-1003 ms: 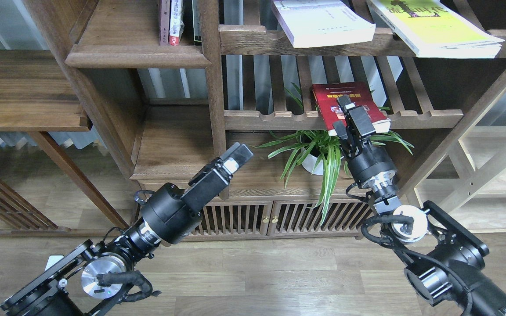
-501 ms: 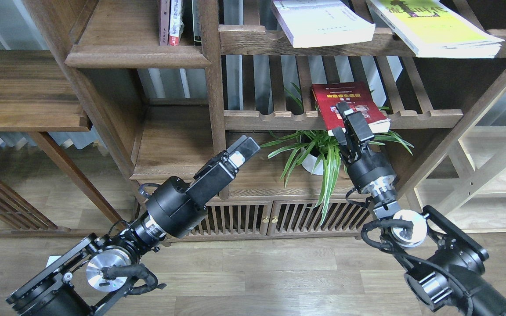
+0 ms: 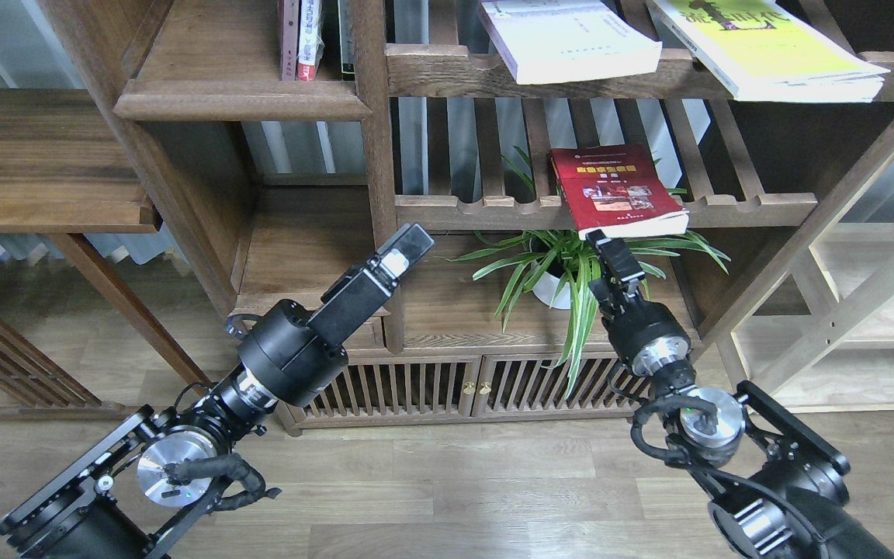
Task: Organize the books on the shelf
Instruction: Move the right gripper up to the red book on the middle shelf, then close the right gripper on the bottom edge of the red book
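The dark red book [image 3: 616, 190] lies flat on a slatted rack and overhangs its front rail. The white book [image 3: 571, 39] and the yellow-green book [image 3: 773, 46] lie on the rack above. The shelf [image 3: 237, 97], a solid board with a thick lip, is at the upper left and holds a few thin upright volumes. My right gripper [image 3: 619, 260] points up just below the red book's front edge, apart from it. It is dark against leaves, so its fingers cannot be told apart. My left gripper [image 3: 407, 244] points up-right beside the bookcase post, seen side-on and empty.
A potted spider plant [image 3: 563, 272] stands under the slatted rack, right beside my right gripper. An upright post [image 3: 377, 178] divides the bookcase. A lower board [image 3: 299, 256] sits over small slatted doors [image 3: 447, 388]. Wooden floor lies below.
My right gripper has dropped from over the red book's cover to below its front edge; the book stayed put. My left gripper rose a little, then shifted back left.
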